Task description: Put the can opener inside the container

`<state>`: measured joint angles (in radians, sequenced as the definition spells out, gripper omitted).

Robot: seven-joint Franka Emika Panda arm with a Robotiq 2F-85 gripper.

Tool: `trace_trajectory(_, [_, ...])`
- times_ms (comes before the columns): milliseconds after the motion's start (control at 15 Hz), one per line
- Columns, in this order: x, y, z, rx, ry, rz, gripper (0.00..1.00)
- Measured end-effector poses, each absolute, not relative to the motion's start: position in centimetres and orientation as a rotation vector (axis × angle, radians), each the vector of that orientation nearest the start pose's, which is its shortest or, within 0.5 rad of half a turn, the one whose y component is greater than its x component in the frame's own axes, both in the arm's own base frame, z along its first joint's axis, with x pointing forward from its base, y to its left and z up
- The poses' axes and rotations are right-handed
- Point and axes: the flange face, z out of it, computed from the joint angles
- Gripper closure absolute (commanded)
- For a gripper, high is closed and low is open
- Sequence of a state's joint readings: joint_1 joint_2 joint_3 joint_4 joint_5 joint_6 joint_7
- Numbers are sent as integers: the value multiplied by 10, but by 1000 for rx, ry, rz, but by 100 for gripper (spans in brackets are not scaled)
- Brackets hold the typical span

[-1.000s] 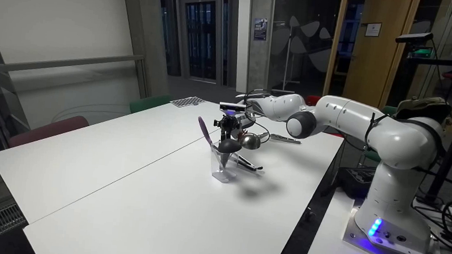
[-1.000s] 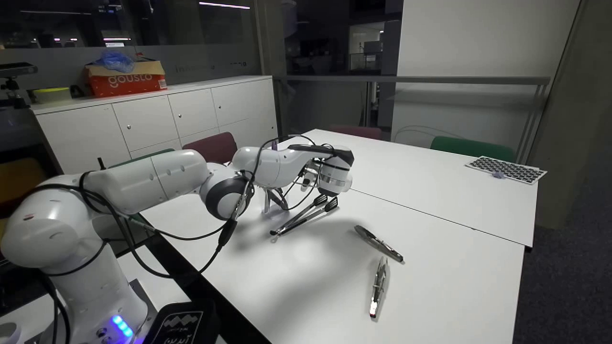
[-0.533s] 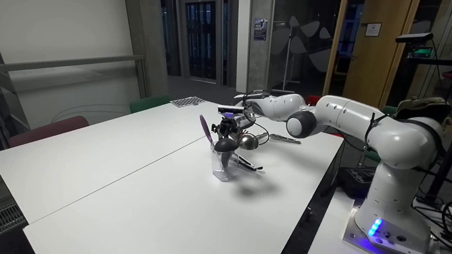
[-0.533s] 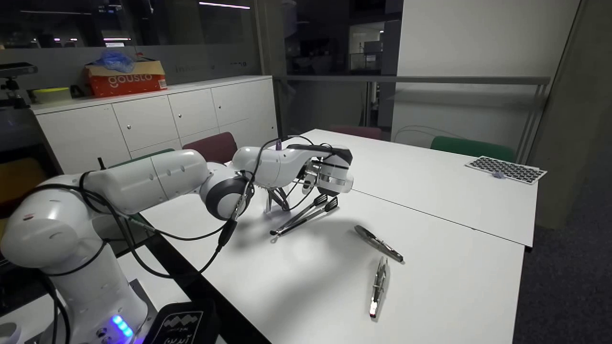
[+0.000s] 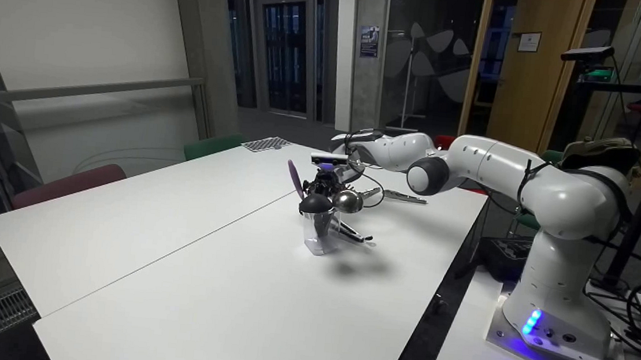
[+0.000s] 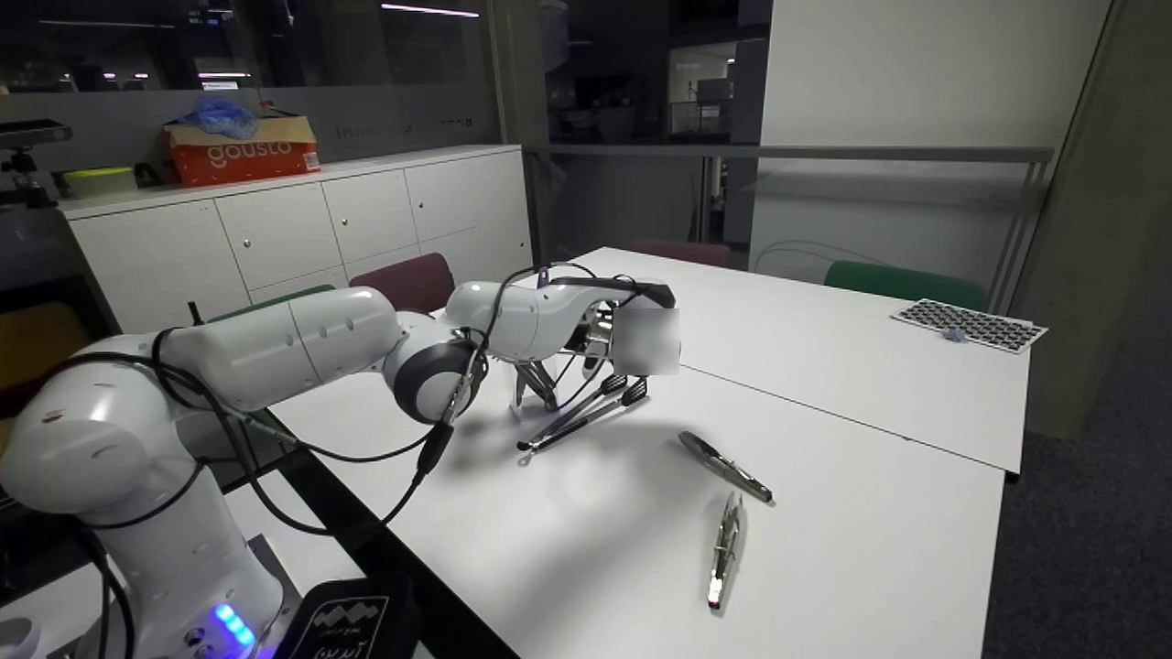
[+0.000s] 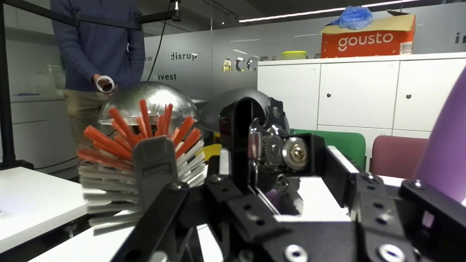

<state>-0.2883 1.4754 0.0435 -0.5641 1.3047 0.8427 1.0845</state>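
End effector [image 7: 284,156] part-spread, seemingly gripping can opener [image 7: 273,148], container [image 5: 316,241] partly hidden behind dark utensil [image 5: 316,204]

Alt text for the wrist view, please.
A can opener sits between the jaws of a black pincer; whether it is gripped is unclear. At left is an orange-and-white brush before a domed metal utensil; at right, a purple utensil. Behind are white cabinets, a red box and a person, head out of frame.

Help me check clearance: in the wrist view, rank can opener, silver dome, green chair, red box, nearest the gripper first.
1. Can opener, between the fingers
2. Silver dome, left
3. Green chair, right of centre
4. Red box, upper right
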Motion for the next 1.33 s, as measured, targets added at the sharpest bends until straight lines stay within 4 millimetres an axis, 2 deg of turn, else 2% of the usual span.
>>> trace_trajectory(267, [689,-62,152,-1514,892,1625,0])
trace_trajectory(533, [694,-72,165,-1678,919,1508,0])
trace_trajectory(733, [703,-81,193,-1814,938,1384,0])
trace_trajectory(1000, [715,-97,252,-1974,992,1199,0])
trace_trajectory(1333, [713,-135,315,-2182,1147,1029,0])
